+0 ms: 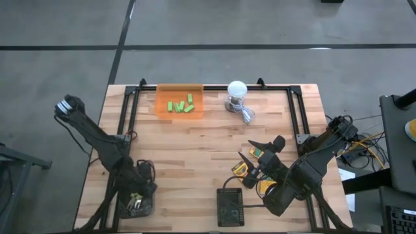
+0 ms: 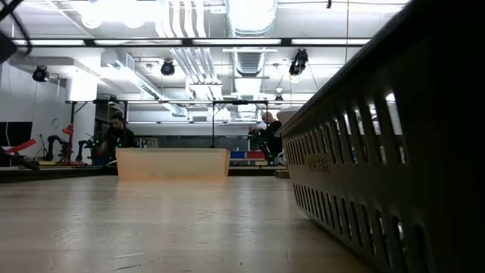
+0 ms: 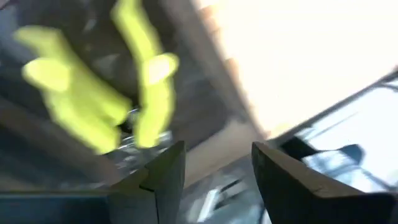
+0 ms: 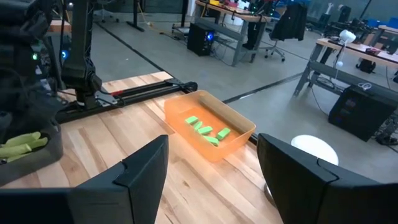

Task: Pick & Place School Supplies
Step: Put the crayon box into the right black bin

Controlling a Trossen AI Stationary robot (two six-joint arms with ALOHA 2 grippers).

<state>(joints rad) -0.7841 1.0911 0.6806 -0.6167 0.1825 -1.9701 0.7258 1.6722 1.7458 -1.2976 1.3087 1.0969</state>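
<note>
Light wooden table [image 1: 195, 149] — orange bin [image 1: 179, 103], white bulb [image 1: 236, 89], crayon boxes [image 1: 260, 170], black baskets [image 1: 230, 207].

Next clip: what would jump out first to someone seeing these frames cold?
The translucent orange tray at the table's far edge stands out, with bright green blocks lying inside it. Beside it sits a white bulb-like object with a cable. Near the front edge, the right hand hangs open over yellow-and-green crayon boxes next to a black basket, while the left hand is low at the front left, by yellow-green tool handles.
</note>
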